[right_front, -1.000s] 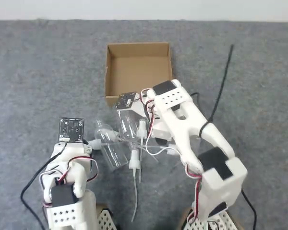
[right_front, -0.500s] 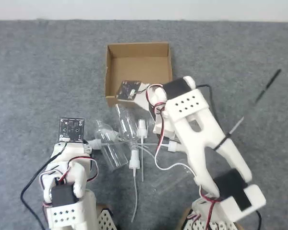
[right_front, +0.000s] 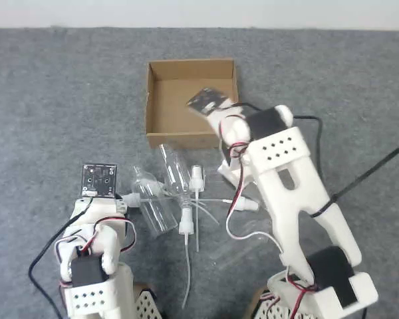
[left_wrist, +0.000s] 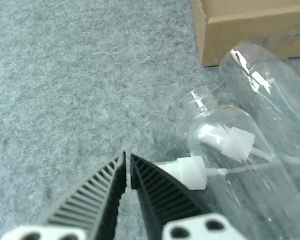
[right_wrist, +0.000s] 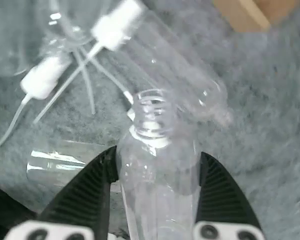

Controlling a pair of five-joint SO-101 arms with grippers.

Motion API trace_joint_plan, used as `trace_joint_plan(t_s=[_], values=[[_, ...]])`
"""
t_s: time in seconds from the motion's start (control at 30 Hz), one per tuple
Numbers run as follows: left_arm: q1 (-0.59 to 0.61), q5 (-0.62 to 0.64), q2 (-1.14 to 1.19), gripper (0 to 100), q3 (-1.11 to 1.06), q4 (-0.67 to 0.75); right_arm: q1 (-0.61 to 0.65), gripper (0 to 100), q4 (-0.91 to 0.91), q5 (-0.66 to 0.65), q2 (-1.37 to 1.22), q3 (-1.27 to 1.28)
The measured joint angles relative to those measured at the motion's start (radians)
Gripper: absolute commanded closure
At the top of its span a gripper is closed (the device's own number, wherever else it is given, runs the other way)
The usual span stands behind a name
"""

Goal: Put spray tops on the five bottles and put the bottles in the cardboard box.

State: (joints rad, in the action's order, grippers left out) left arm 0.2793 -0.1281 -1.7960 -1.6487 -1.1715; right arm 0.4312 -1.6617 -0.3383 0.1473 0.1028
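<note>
My right gripper (right_wrist: 157, 202) is shut on a clear bottle (right_wrist: 157, 160) with an open neck and no spray top. In the high view the right arm (right_front: 279, 149) hangs by the front right corner of the cardboard box (right_front: 149, 100). On the carpet lie two clear bottles (right_front: 175, 167) (right_front: 149, 203) with white spray tops (right_front: 197, 178) (right_front: 185, 222) among them. My left gripper (left_wrist: 127, 167) is shut and holds nothing, its tips beside a spray top (left_wrist: 187, 172) that lies against a bottle (left_wrist: 225, 125).
Another spray top (right_front: 247, 204) and a further clear bottle (right_wrist: 60, 162) lie near the right arm, with thin dip tubes (right_front: 187, 266) trailing over the grey carpet. A black cable (right_front: 372, 173) runs off to the right. The cardboard box (left_wrist: 250, 25) stands just behind the bottles.
The right arm has lifted and swung from over the bottle pile toward the box's front right corner, carrying the bottle. The left arm has stayed still.
</note>
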Motion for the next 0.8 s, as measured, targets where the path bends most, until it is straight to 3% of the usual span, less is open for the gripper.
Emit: trace_joint_plan(t_s=[0.23,0.57,0.8], values=[[0.118,0.002,0.000,99,0.037,0.000,-0.117,89.4,0.000,0.074,0.000,0.000],[0.130,-0.005,0.000,99,0.178,0.000,-0.144,89.4,0.173,0.135,0.149,0.238],[0.130,-0.106,0.000,99,0.336,-0.015,-0.203,89.4,0.293,0.152,0.270,0.370]])
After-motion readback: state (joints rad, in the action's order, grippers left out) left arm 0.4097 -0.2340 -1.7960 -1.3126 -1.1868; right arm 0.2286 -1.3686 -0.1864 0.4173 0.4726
